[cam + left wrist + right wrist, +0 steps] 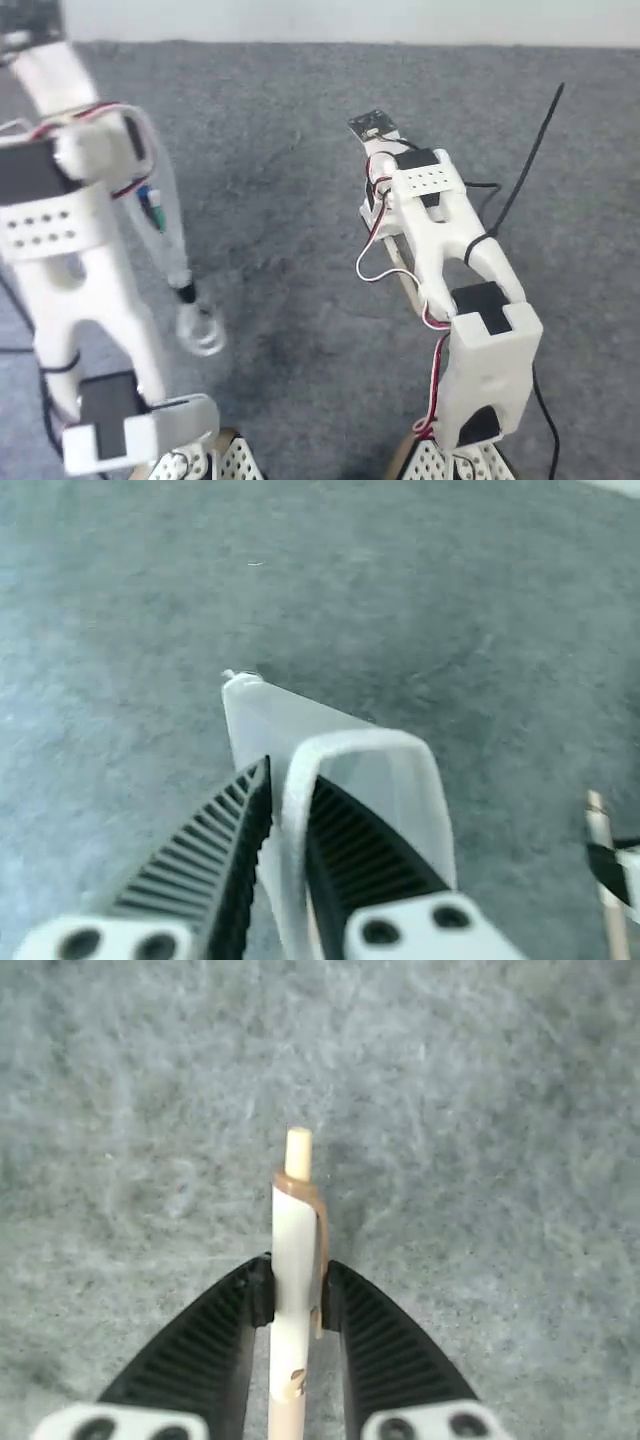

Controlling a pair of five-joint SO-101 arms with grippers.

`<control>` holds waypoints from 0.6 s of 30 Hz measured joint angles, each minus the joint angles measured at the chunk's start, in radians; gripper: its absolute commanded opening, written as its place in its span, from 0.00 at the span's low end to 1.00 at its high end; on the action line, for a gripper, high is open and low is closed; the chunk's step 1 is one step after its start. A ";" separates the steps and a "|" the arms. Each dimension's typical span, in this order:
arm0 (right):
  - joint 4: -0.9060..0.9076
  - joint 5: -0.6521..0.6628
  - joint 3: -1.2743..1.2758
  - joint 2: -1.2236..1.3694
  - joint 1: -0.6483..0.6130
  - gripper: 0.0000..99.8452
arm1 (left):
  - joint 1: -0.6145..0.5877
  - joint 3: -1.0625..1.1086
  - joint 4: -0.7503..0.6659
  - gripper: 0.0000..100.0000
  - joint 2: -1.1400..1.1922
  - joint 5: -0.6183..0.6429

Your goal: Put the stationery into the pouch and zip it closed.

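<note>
Surface: grey felt-like cloth (300, 150) covering the table.
Far edge: a pale strip (350, 20) runs along the cloth's border.
Cable: thin black cable (536, 145), lying slantwise on the cloth.

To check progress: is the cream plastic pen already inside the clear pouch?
No, the cream plastic pen sits clamped in the right gripper.

We found no text, number or sign that we could read. The pen (296, 1260) bore a small brown mark low on its pale barrel, too small and blurred for us to make out. On the clear pouch (300, 720) we could read nothing either.
</note>
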 measured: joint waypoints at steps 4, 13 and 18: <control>-0.005 0.000 0.000 0.000 0.000 0.01 | 0.098 -0.015 0.002 0.01 0.035 0.046; -0.005 0.000 0.000 0.000 0.000 0.01 | 0.293 -0.140 0.002 0.01 0.172 0.184; -0.005 0.000 0.000 0.000 0.000 0.01 | 0.313 -0.270 0.003 0.01 0.192 0.250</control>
